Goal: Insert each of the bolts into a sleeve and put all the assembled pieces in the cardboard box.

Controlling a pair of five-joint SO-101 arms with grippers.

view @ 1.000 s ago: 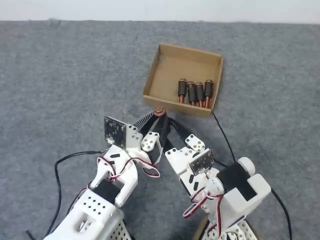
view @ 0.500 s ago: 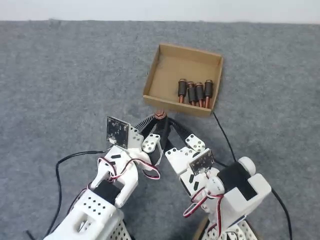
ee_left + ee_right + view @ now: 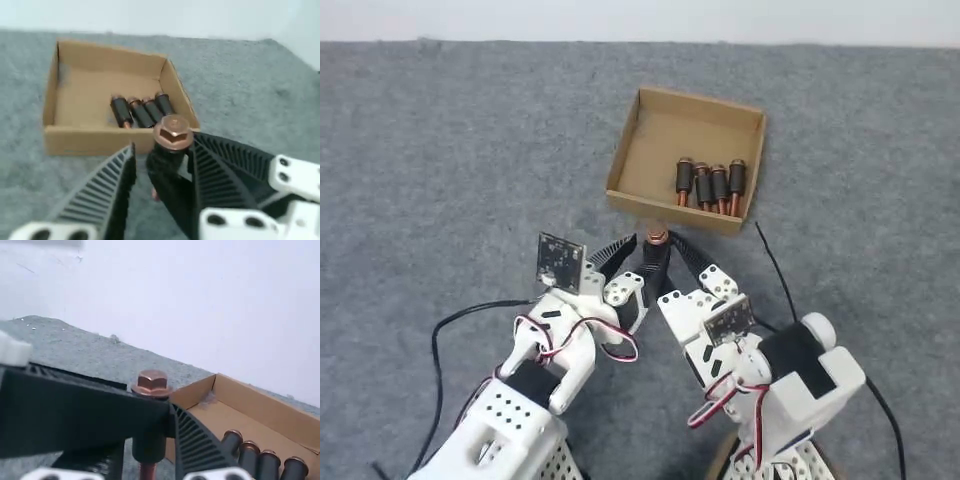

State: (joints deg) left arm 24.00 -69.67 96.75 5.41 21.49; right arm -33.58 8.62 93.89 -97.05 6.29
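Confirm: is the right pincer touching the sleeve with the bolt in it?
Touching. The right wrist view shows the right pincer closed on the black sleeve, pressed against both its sides, with the bolt head above.

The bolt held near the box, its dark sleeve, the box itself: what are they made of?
The bolt: metal by its look, copper-coloured and glossy, with highlights on the hex head. The sleeve: matte black, perhaps rubber or plastic. The cardboard box: plain brown card, dull, raw cut edges.
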